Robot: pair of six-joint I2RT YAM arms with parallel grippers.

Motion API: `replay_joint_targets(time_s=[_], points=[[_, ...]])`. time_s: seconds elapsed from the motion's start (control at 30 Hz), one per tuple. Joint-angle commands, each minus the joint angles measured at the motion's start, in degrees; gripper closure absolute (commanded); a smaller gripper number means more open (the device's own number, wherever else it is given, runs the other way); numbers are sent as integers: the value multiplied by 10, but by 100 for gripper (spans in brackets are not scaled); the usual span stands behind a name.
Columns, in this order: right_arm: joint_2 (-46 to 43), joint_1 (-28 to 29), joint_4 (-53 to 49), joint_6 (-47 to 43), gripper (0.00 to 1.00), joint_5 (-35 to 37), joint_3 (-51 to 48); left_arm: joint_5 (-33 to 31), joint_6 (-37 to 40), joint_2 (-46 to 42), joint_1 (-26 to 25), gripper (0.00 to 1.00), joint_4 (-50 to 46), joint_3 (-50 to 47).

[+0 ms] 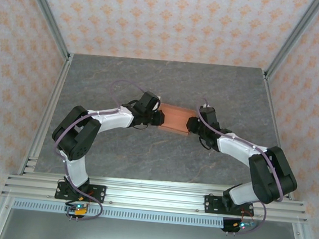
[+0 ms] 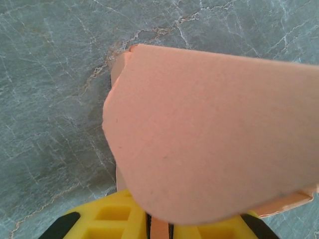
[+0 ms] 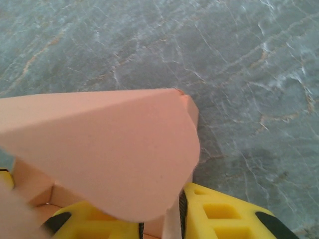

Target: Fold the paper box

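Observation:
The paper box (image 1: 176,119) is a salmon-orange cardboard piece held between the two arms over the middle of the grey table. My left gripper (image 1: 157,117) is shut on its left end; in the left wrist view a cardboard strip sits pinched between the yellow fingers (image 2: 107,221), and a rounded flap of the paper box (image 2: 209,134) covers the tips. My right gripper (image 1: 193,125) is part open at the right end; in the right wrist view a thin wall of the paper box (image 3: 114,149) runs between the yellow fingers (image 3: 224,216).
The grey marbled table (image 1: 162,153) lies under the box in both wrist views. Aluminium frame posts (image 1: 48,15) and patterned walls enclose the table on three sides. The rail with both arm bases (image 1: 157,198) runs along the near edge.

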Motion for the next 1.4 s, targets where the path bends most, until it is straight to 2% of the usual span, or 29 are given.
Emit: replay_joint_targets(time_s=[0.0, 0.17, 0.23, 0.3, 0.37, 0.43, 0.57, 0.67, 0.73, 0.83, 0.93, 0.97, 1.13, 1.2, 1.27, 1.37], points=[[-11, 2, 11, 27, 73, 14, 2, 4, 2, -22, -3, 81, 10, -5], [-4, 2, 23, 34, 71, 12, 1, 14, 2, -17, -3, 81, 15, 1], [-9, 2, 2, 28, 68, 9, 13, 18, -5, -18, -3, 81, 17, 4], [-27, 2, -3, 26, 60, 5, 15, 24, -5, -21, -3, 80, 12, 7], [-50, 0, -5, 33, 47, 9, 12, 19, 1, -28, -3, 80, 6, 7], [-68, -2, -20, 6, 43, -6, 21, 14, 0, -33, -3, 78, 5, 5], [-111, -14, -24, -27, 32, -31, 14, 36, -12, -42, -3, 65, 3, 9], [-143, -35, -44, -22, 31, -60, 15, 39, -30, -70, -3, 55, -4, -1], [-184, -43, -55, 8, 30, -64, 6, 39, -32, -92, -3, 51, -24, -4], [-234, -53, -92, 74, 25, -32, 5, 38, -39, -128, -2, 45, -42, -22], [-237, -83, -189, 172, 12, 35, 48, 28, -71, -156, 3, 40, -54, -34], [-223, -102, -223, 202, 11, 38, 69, 27, -84, -164, 9, 35, -59, -34], [-95, -178, -261, 253, 7, -123, 178, -22, -143, -182, 64, 13, -85, -6], [-31, -186, -280, 263, 6, -181, 228, -21, -167, -161, 90, 7, -80, 15], [28, -188, -308, 271, 6, -236, 278, 15, -198, -124, 105, 6, -71, 46], [92, -185, -321, 292, 8, -319, 316, 61, -249, -72, 102, 13, -62, 86]])
